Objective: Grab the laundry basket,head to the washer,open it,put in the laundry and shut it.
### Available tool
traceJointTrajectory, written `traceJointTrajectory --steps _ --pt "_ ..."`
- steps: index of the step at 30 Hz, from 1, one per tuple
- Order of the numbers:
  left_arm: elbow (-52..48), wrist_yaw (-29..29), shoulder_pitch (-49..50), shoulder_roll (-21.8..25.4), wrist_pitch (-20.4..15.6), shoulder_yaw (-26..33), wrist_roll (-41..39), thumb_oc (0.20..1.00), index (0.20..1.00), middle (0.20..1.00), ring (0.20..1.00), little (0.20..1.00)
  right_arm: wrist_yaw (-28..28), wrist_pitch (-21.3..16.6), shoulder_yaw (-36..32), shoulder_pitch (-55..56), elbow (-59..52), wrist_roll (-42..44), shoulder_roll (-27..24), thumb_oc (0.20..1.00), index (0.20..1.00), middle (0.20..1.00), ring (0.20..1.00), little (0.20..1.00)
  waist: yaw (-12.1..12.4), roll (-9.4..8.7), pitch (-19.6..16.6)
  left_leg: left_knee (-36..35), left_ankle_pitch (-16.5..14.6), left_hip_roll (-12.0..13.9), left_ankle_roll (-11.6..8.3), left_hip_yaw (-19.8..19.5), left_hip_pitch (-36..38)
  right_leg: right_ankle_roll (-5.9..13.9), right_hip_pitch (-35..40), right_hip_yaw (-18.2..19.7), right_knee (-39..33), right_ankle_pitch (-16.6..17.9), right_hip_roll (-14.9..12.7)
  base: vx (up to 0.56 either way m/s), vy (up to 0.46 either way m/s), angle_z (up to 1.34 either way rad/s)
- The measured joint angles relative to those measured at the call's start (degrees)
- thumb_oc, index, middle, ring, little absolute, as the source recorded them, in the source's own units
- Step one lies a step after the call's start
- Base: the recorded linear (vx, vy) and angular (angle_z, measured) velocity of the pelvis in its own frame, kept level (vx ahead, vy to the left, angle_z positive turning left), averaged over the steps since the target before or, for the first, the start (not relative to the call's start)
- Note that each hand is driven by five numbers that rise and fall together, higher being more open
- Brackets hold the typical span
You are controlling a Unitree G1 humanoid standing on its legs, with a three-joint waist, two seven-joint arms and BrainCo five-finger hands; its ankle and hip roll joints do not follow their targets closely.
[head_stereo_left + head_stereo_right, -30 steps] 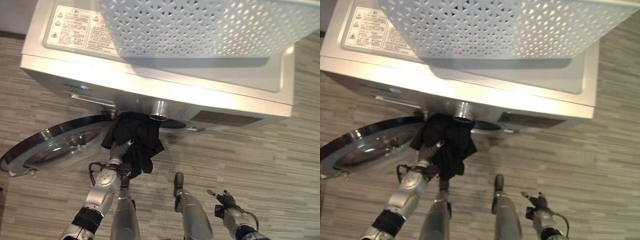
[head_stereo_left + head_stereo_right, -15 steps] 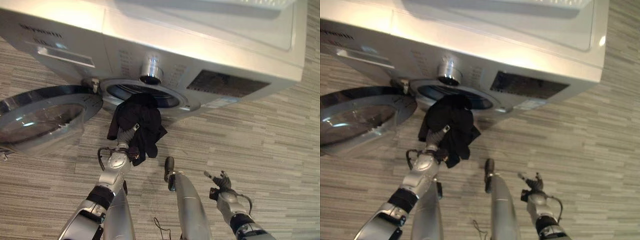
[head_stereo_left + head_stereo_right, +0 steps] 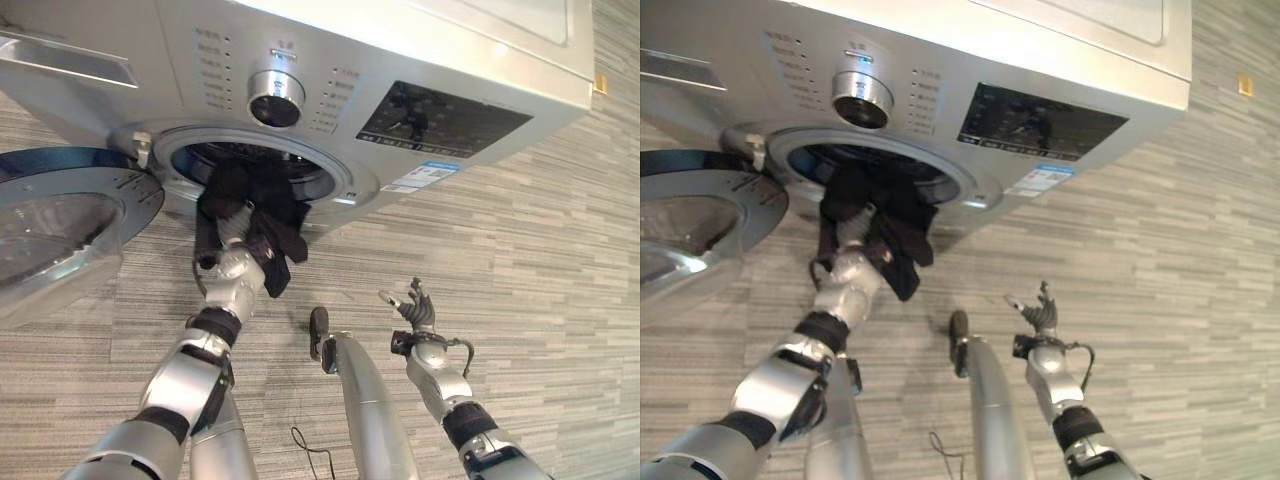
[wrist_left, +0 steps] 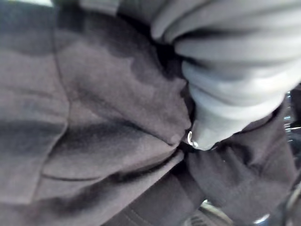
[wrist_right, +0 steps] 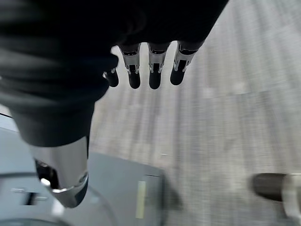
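From where I sit, the head camera has tipped down since a second ago: the white basket that showed on top of the washer point(image 3: 420, 50) is out of frame, and I now see the front panel with its dial point(image 3: 275, 97) and dark display point(image 3: 440, 118). On the far left the round door point(image 3: 60, 225) stands swung open, as it did before. Next to it, the dark laundry point(image 3: 255, 215) has gone from hanging below the drum opening point(image 3: 250, 165) to lying across its lower rim, partly inside, with a fold drooping down the front. My left hand point(image 3: 232, 272) is up against that cloth, closer to the opening than it was; the garment looks black, soft and creased in the left wrist view, and I cannot tell how the fingers are set, as cloth covers them. Over on the right, my right hand point(image 3: 415, 312) hangs above the wood-pattern floor point(image 3: 540, 260), fingers point(image 5: 155, 70) straight and released, holding nothing.
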Motion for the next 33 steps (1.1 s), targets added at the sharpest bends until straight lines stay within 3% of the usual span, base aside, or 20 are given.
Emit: traceJointTrajectory --steps 4,10,12,13,18,20,22,23,24,25,27,29,31,33 --pt "1.83 0.72 -7.95 6.26 -1.15 1.15 -1.43 0.2 0.2 0.2 0.2 0.2 0.05 -3.81 0.36 2.49 -9.42 0.65 -3.27 1.0 1.0 1.0 1.0 1.0 -1.84 -0.04 -0.01 1.25 -0.07 0.59 -0.1 -0.13 -3.99 0.41 -2.98 -0.05 -0.92 1.24 0.58 0.01 -0.042 -0.08" --pt "4.21 2.05 -13.95 7.69 -3.52 2.56 -4.94 0.2 0.2 0.2 0.2 0.2 0.02 -6.04 0.95 3.86 -12.63 1.13 -4.18 1.0 1.0 1.0 1.0 1.0 -4.23 -0.13 -0.04 2.01 -0.55 1.74 -0.11 -0.12 -7.11 1.13 -4.11 -0.16 -4.73 3.44 1.87 0.03 -0.041 -0.13" --pt "4.26 2.35 -18.16 5.24 -6.34 6.3 -12.5 0.2 0.2 0.2 0.2 0.2 -0.14 -6.32 0.96 3.99 -12.6 1.06 -4.82 1.0 1.0 1.0 1.0 1.0 -4.83 -0.25 0.01 1.54 -0.6 1.93 -0.1 0.0 -8.0 1.47 -4.48 -0.08 -6.49 4.29 2.12 0.06 -0.057 -0.1" --pt "1.65 2.69 -20.61 3.23 -9.74 6.66 -17.26 0.2 0.2 0.2 0.2 0.2 -1.08 -6.19 1.12 4.09 -12.37 -0.29 -5.47 1.0 1.0 1.0 1.0 1.0 -5.29 -0.36 0.07 0.87 -0.6 1.73 -0.03 -0.02 -8.45 1.71 -4.65 -0.06 -7.34 4.55 2.04 0.03 -0.037 -0.01" --pt "-4.8 2.4 -24.55 -1.61 -18.52 6.54 -22.51 0.2 0.2 0.2 0.2 0.2 -2.81 -5.55 1.25 4.89 -12.04 -2.66 -6.44 1.0 1.0 1.0 1.0 1.0 -6.73 -0.41 0.2 -1.71 -0.21 0.99 -0.17 0.13 -8.84 2.02 -4.98 -0.15 -9.86 4.77 1.28 0.03 -0.017 0.09" --pt "-5.24 3.87 -26.33 -1.54 -19.69 6.57 -24.08 0.2 0.2 0.2 0.2 0.2 -2.81 -4.83 1.26 4.75 -12.46 -2.68 -6.47 1.0 1.0 1.0 1.0 1.0 -6.9 -0.41 0.2 -2.82 -0.11 0.86 -0.28 0.42 -8.87 2.14 -5.18 0.0 -10.8 4.89 1.09 0.04 -0.002 0.07" --pt "-3.15 4.65 -30.05 1.65 -20.55 4.32 -24.21 0.2 0.2 0.2 0.2 0.2 -2.84 -4.39 1.48 4.74 -13.67 -3.46 -7.19 1.0 1.0 1.0 1.0 1.0 -7.11 -0.4 0.2 -3.58 -0.12 1.09 -0.28 0.91 -8.89 2.33 -5.24 0.53 -12.42 5.6 1.36 0.05 -0.01 -0.08" --pt "-2.8 4.78 -30.35 3.03 -20.63 3.72 -23.97 0.533 0.533 0.533 0.533 0.533 -2.9 -4.39 1.23 4.45 -14.18 -4.26 -7.85 1.0 1.0 1.0 1.0 1.0 -7.13 -0.39 0.21 -3.58 -0.13 1.45 -0.28 1.09 -9.06 2.46 -5.28 1.05 -13.27 5.85 1.47 0.03 -0.022 -0.15" --pt "-2.77 5.07 -30.48 3.59 -20.2 3.08 -24.04 0.74 0.74 0.74 0.74 0.74 -2.9 -4.38 1.07 4.4 -14.76 -4.57 -8.24 1.0 1.0 1.0 1.0 1.0 -7.22 -0.39 0.21 -3.45 -0.14 1.61 -0.27 1.35 -9.22 2.54 -5.34 1.44 -13.74 6.05 1.67 0.05 -0.046 -0.16" --pt "-1.36 5.04 -31.49 5.65 -18.93 2.33 -23.92 1.0 1.0 1.0 1.0 1.0 -2.91 -4.4 0.51 4.47 -15.39 -4.62 -8.47 1.0 1.0 1.0 1.0 1.0 -7.26 -0.36 0.23 -3.19 -0.17 1.8 -0.24 1.36 -9.51 2.57 -5.35 1.59 -14.25 6.2 1.87 0.03 -0.035 -0.11" --pt "5.08 3.86 -34.98 8.81 -14.76 -2.24 -23.29 1.0 1.0 1.0 1.0 1.0 -2.75 -4.39 -0.84 5.04 -15.6 -4.61 -8.73 1.0 1.0 1.0 1.0 1.0 -7.09 -0.08 0.42 -3.18 -0.17 1.92 -0.24 1.12 -9.67 2.56 -5.35 1.43 -14.38 6.2 2.07 0.02 -0.016 -0.03" --pt "11.7 -0.72 -36.75 12.81 -7.01 -10.2 -16.73 1.0 1.0 1.0 1.0 1.0 -2.1 -4.19 -2.75 6.48 -15.74 -4.56 -10.1 1.0 1.0 1.0 1.0 1.0 -5.87 0.46 0.78 -3.23 -0.17 1.91 -0.25 1.06 -9.65 2.53 -5.35 1.43 -14.43 6.17 2.08 0.0 0.0 0.0" --pt "13.16 -4.25 -36.97 14.29 -0.84 -14.31 -10.25 1.0 1.0 1.0 1.0 1.0 -0.74 -3.3 -4.21 6.74 -15.72 -4.57 -11.32 1.0 1.0 1.0 1.0 1.0 -5.58 0.92 1.09 -3.36 -0.16 1.95 -0.25 0.96 -9.6 2.52 -5.35 1.45 -14.63 6.17 2.1 0.0 0.0 0.0" --pt "13.29 -6.38 -37.03 15.13 2.33 -15.92 -5.37 1.0 1.0 1.0 1.0 1.0 0.15 -3.14 -4.67 6.86 -15.82 -4.6 -12.24 1.0 1.0 1.0 1.0 1.0 -5.21 1.31 1.35 -3.47 -0.15 1.83 -0.25 0.98 -9.53 2.52 -5.33 1.41 -14.6 6.17 1.93 0.0 0.0 0.0"
